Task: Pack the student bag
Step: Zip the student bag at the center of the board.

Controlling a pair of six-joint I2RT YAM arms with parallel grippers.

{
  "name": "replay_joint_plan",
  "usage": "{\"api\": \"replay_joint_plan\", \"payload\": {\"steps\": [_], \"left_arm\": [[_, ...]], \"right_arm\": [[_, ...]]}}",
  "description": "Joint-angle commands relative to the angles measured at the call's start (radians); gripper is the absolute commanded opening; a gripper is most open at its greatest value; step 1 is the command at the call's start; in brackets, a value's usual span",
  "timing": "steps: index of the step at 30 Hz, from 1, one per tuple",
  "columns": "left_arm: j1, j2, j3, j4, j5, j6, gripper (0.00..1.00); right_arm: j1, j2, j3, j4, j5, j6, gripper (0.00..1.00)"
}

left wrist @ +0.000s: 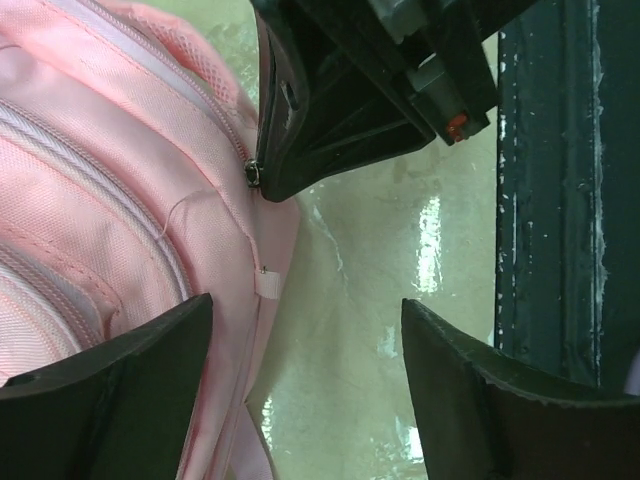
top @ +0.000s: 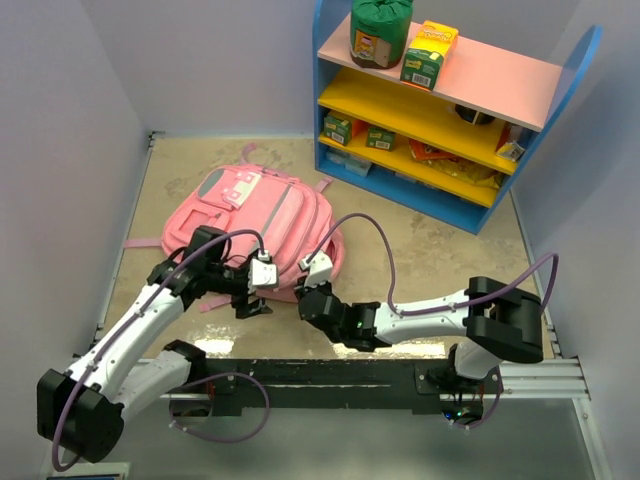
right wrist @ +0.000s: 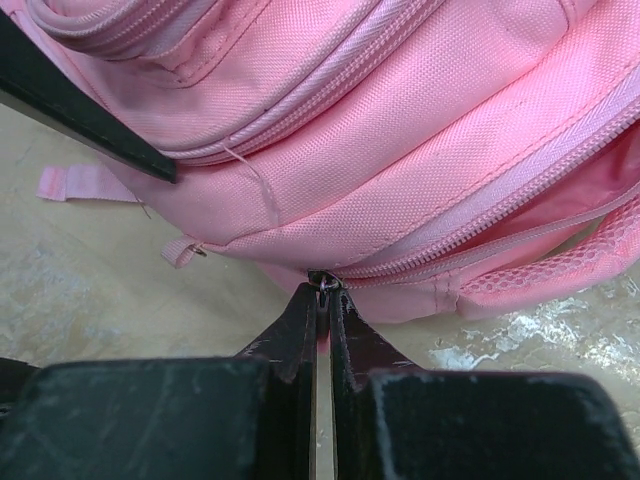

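The pink student bag (top: 255,215) lies flat on the table in front of both arms. My right gripper (top: 303,297) is at the bag's near edge. In the right wrist view it (right wrist: 323,290) is shut on a small grey zipper pull (right wrist: 322,279) at the end of a zipper, whose track gapes open to the right (right wrist: 615,190). My left gripper (top: 255,303) is open and empty just left of it. In the left wrist view its fingertips (left wrist: 120,390) straddle the bag's edge (left wrist: 110,200) and bare table, with the right gripper's fingers (left wrist: 330,120) ahead.
A blue shelf unit (top: 440,110) with pink and yellow shelves stands at the back right. It holds a green bag (top: 380,30), a yellow-green box (top: 430,52) and small packets. A loose pink strap (right wrist: 85,183) lies on the table. The black base rail (top: 330,380) runs along the near edge.
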Motion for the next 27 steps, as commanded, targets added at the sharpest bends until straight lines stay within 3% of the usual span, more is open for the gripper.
{"api": "replay_joint_plan", "payload": {"steps": [1, 9, 12, 13, 16, 22, 27], "left_arm": [[-0.008, 0.002, -0.012, 0.139, -0.049, 0.004, 0.81], [-0.010, 0.057, -0.035, 0.313, -0.114, -0.035, 0.82], [-0.011, 0.081, -0.043, 0.362, -0.149, -0.047, 0.56], [-0.011, 0.091, -0.041, 0.363, -0.151, -0.050, 0.31], [-0.022, 0.091, -0.036, 0.377, -0.180, -0.059, 0.02], [-0.022, 0.049, -0.038, 0.356, -0.269, -0.067, 0.00], [-0.022, 0.006, 0.014, 0.198, -0.272, -0.030, 0.00]], "right_arm": [[-0.005, -0.064, 0.013, 0.108, 0.005, 0.014, 0.00], [-0.005, -0.064, 0.020, 0.112, -0.035, 0.030, 0.00], [-0.005, -0.058, 0.023, 0.115, -0.052, 0.036, 0.00], [-0.003, -0.058, 0.024, 0.115, -0.055, 0.039, 0.00], [-0.003, -0.058, 0.026, 0.114, -0.058, 0.042, 0.00], [-0.022, -0.075, 0.040, 0.080, -0.057, 0.033, 0.00], [-0.106, -0.144, 0.000, 0.042, -0.073, 0.034, 0.00]]}}
